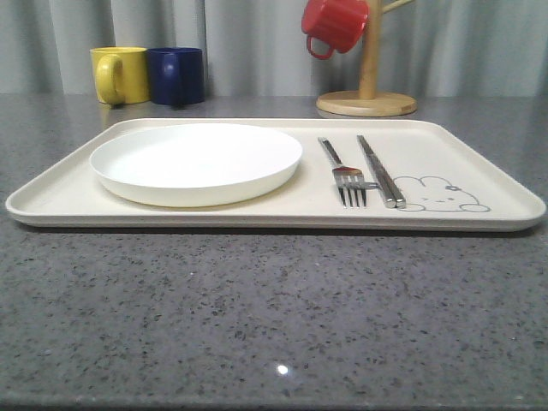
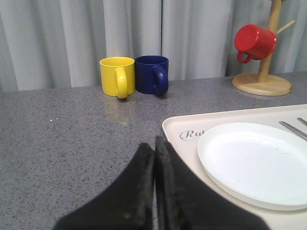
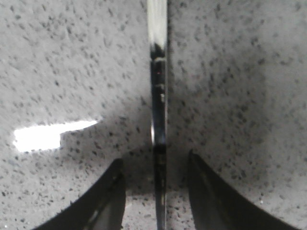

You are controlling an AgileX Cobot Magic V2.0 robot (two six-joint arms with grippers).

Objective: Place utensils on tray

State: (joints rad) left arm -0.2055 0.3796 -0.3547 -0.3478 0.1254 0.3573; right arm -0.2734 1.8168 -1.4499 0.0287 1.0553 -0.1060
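1. Worktop [image 1: 257,308]: grey speckled stone-look surface, with pale curtains hanging behind it.
2. Tray [image 1: 214,214]: large flat cream rectangular tray with rounded corners and a low raised rim, lying on the worktop; a grey rabbit drawing [image 1: 437,193] sits at its near right corner, and script lettering is seen near a corner in the left wrist view.
3. Plate [image 1: 197,158]: round white plate resting on the left half of the tray.
4. Fork [image 1: 344,171]: slim shiny silver metal four-tined fork, lying on the tray just right of the plate, tines toward the camera.
5. Chopsticks [image 1: 381,171]: pair of straight silver metal chopsticks, lying on the tray just beside the fork on its right, near ends touching the rabbit drawing.
6. Slim silver utensil handle [image 3: 158,120]: lies on the bare worktop between the fingers of the right gripper [image 3: 156,191]; the jaws stand apart on either side of it, not touching it.
7. Left gripper [image 2: 154,158]: black jaws pressed together on nothing, hovering at the tray's left edge.
8. Yellow mug [image 1: 118,74] and dark blue mug [image 1: 177,75]: side by side at the back left.
9. Red mug [image 1: 334,24]: hanging on a wooden mug stand [image 1: 368,86] at the back right.
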